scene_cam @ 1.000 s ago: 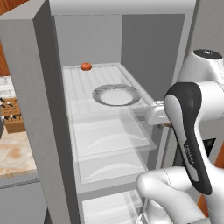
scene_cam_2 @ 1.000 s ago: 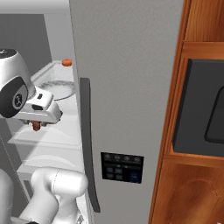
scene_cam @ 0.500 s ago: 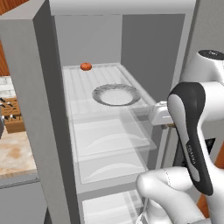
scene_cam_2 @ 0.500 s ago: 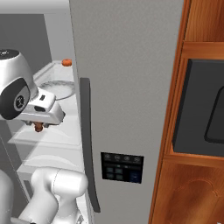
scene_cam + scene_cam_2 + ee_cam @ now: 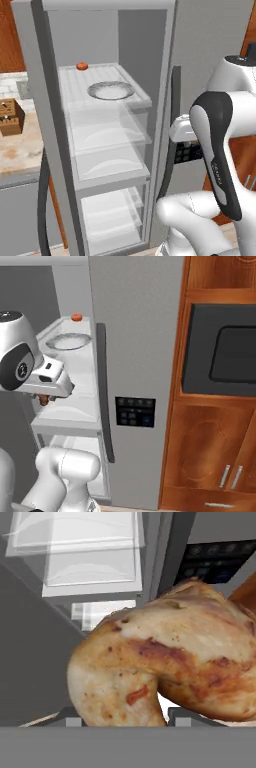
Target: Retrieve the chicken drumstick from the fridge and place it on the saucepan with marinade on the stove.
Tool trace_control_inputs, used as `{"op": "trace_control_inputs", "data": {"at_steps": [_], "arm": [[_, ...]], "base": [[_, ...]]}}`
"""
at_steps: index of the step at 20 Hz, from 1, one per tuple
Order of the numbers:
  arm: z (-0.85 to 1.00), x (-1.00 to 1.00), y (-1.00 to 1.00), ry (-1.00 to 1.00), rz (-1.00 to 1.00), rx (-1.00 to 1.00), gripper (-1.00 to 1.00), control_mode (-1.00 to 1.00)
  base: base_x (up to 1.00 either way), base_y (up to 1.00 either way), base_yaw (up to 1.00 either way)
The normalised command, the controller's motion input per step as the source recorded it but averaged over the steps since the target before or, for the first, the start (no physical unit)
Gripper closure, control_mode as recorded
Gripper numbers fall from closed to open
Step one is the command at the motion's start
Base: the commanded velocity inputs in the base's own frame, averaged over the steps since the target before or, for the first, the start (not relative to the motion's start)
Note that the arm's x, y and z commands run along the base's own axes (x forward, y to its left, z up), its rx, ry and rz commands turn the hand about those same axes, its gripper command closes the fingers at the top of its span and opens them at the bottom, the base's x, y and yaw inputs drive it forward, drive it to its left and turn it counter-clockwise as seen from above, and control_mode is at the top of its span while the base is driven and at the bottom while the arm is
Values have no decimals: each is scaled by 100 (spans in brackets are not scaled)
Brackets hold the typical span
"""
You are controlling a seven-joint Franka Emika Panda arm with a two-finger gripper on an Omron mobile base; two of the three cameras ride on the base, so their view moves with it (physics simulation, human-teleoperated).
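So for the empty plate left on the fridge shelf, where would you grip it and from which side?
The plate lies flat near the shelf's front edge, so I'd pinch its raised near rim, coming in from the open front of the fridge. The small red item sits at the back, probably clear of that approach.

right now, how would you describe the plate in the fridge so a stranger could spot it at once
Find the open fridge and its top clear shelf. The plate lies flat near that shelf's front edge. It is a wide, pale grey round dish, unlike the small red-orange ball at the back of the same shelf.
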Motion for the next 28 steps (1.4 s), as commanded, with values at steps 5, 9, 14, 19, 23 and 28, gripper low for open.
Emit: {"op": "trace_control_inputs", "data": {"at_steps": [5,9,14,19,23,28], "arm": [[0,0,0,0,0,0,100,100],[0,0,0,0,0,0,100,100],[0,0,0,0,0,0,100,100],[0,0,0,0,0,0,100,100],[0,0,0,0,0,0,100,100],[0,0,0,0,0,0,100,100]], "base": [[-94,-56,-51],[-60,-25,-76],[-25,-2,-92],[-4,0,-98],[-1,0,-100],[-1,0,-100]]}}
